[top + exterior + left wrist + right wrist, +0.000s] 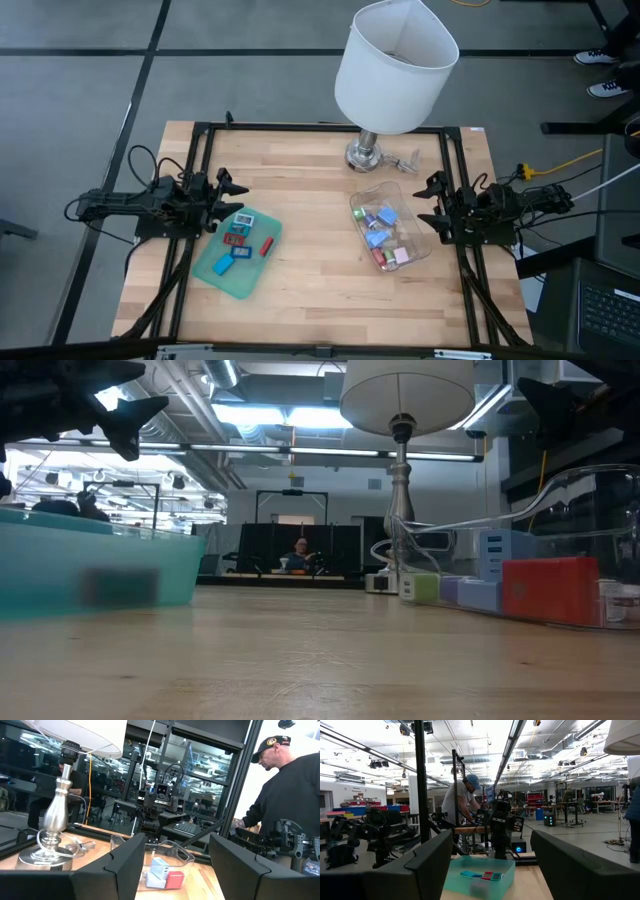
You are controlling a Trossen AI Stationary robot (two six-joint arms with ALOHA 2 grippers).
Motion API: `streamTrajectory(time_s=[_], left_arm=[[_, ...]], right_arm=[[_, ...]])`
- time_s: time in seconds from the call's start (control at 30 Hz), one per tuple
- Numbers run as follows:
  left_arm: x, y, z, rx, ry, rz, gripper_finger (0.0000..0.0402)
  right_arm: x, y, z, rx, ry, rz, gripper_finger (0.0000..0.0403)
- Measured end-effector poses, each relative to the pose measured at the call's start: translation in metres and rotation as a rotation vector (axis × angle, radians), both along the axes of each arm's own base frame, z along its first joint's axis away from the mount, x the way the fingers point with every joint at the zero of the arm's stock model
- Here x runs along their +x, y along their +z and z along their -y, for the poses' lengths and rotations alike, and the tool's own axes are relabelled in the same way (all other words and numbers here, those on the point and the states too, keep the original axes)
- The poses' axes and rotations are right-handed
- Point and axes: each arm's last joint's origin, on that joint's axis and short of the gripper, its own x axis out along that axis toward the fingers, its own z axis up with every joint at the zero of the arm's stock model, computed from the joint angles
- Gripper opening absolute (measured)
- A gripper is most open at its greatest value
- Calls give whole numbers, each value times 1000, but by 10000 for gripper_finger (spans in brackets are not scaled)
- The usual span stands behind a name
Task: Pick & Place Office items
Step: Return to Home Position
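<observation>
Left gripper point(238, 196), right gripper point(428, 200) gape; tub point(372, 194) probably hides some items point(379, 237).

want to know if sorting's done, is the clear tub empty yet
Not empty: the high view shows several office items, blue, pink and red, lying inside the clear tub.

One lamp point(395, 65) stands at the far side of the one table point(320, 300). I see one green tray point(228, 285) on the left, holding about six small pieces point(241, 254) in blue, light blue and red. One clear tub point(372, 194) sits on the right. Its pieces point(378, 238) are piled together, so I cannot count them. There are two grippers, the left gripper point(232, 195) and the right gripper point(432, 200). At least two people stand beyond the table: one person point(287, 800) to the right and another point(460, 800) to the left.
</observation>
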Motion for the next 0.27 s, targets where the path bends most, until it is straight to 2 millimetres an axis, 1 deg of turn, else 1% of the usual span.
streamTrajectory(time_s=[0.27], left_arm=[[0,0,0,0,0,0,219]], right_arm=[[0,0,0,0,0,0,279]])
